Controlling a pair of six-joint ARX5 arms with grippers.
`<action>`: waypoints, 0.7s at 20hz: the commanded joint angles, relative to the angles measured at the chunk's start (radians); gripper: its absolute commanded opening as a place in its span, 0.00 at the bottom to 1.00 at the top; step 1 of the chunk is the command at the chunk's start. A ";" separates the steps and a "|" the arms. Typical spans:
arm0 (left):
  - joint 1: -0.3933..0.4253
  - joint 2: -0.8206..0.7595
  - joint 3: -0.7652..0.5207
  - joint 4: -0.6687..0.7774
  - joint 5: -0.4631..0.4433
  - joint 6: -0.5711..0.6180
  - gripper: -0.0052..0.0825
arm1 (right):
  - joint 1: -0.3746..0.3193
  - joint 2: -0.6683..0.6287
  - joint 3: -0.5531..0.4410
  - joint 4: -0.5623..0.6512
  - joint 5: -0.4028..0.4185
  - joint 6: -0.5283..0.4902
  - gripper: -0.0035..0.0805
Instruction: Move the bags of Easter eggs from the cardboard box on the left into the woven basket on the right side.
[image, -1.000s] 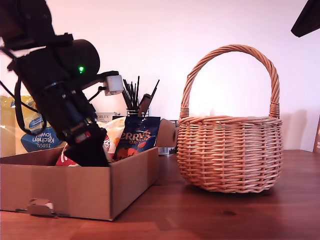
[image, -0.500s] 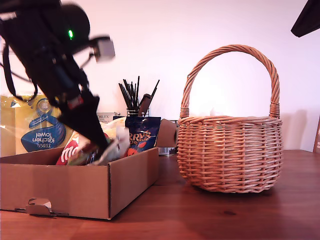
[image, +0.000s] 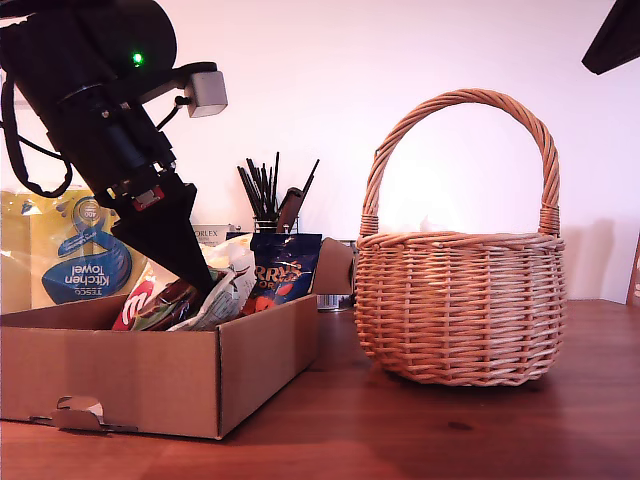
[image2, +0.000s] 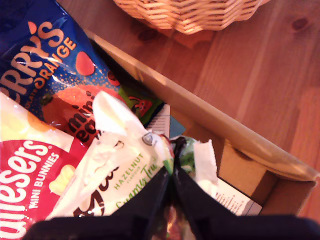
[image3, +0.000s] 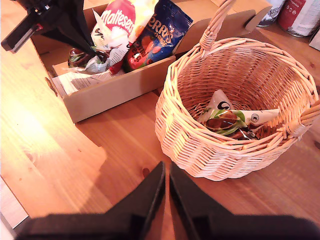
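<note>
At lower left of exterior view: my first gripper (image: 205, 285) clenched on white bag (image: 222, 297) above cardboard box (image: 150, 375) | woven basket (image: 460, 305) lies toward right, well apart | my second gripper (image3: 166, 172) closed, empty, nearer basket

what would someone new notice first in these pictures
The round light-brown wicker basket with the tall arched handle dominates the exterior view's right, and the second wrist view shows one white pouch with green eggs already inside. At that view's left, my first gripper has its jaws pinched on another white glossy pouch above the shallow brown cardboard box, beside the dark blue Terry's bag.
</note>
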 joint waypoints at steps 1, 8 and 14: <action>0.002 -0.008 0.016 0.004 0.000 -0.006 0.04 | -0.003 -0.002 -0.007 0.004 -0.002 -0.007 0.03; 0.002 -0.025 0.071 -0.003 0.001 -0.023 0.04 | -0.003 -0.002 -0.007 0.005 -0.002 -0.007 0.03; 0.001 -0.025 0.094 -0.006 0.012 -0.029 0.04 | -0.003 -0.002 -0.007 0.005 -0.002 -0.007 0.03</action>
